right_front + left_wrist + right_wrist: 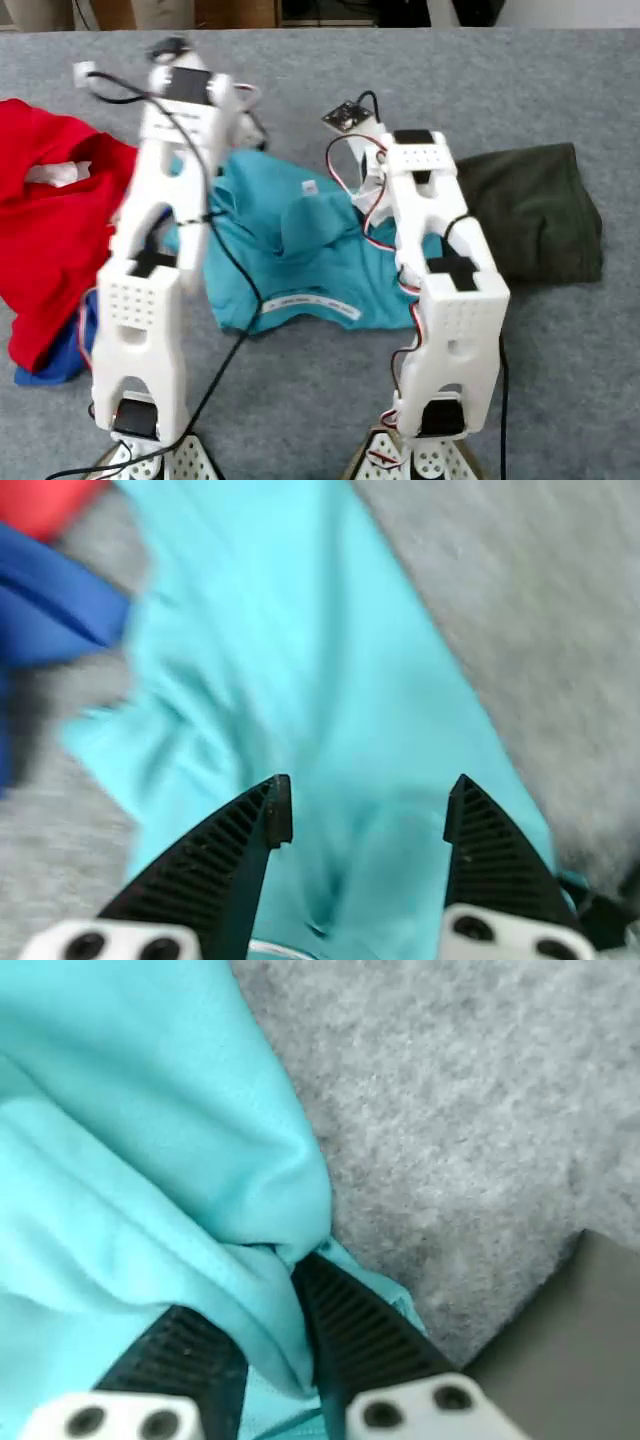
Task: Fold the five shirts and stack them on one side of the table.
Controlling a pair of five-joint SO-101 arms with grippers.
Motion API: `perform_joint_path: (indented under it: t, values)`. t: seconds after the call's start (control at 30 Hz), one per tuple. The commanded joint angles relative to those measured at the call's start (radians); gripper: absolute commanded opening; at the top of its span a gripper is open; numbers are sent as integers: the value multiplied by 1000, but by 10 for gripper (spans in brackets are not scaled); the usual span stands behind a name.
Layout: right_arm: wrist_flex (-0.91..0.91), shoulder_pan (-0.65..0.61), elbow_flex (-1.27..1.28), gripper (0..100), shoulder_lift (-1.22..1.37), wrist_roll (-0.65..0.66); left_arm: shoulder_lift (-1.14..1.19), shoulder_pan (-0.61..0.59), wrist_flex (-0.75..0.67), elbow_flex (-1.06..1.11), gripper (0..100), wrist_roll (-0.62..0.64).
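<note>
Right gripper pinching a fold of teal shirt, left gripper spread wide over the same cloth, grey felt tabletop beneath, folded dark green shirt near the right fingers, red shirt and blue shirt beyond the left fingers

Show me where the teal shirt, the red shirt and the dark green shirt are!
teal shirt [300, 250]: high view, its crumpled middle.
red shirt [50, 230]: high view, its broad red middle.
dark green shirt [535, 215]: high view, middle of its top face.
</note>
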Motion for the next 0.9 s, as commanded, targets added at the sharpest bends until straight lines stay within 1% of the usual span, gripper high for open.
perform_joint_path:
  t: [0.0, 0.13, 0.2, 0.3, 0.33, 0.5, 0.67, 0.87]
  values:
    - [-58, 38, 25, 2, -15, 0, -108, -34, 12, 52, 216, 0]
    - [-58, 38, 25, 2, -16, 0, -128, 127, 3, 32, 225, 107]
    - [-58, 38, 25, 2, -16, 0, -101, 184, -31, 18, 226, 167]
    - [-58, 41, 25, 2, -18, 0, -27, 192, -78, 12, 225, 269]
    - [-58, 41, 25, 2, -18, 0, 5, 190, -106, 11, 226, 284]
    - [-58, 42, 25, 2, -18, -2, 143, 166, -212, 11, 225, 302]
    - [-58, 47, 24, 2, -19, -8, 237, 189, -219, 11, 226, 301]
    - [-58, 47, 24, 2, -19, -9, 269, 227, -213, 11, 225, 301]
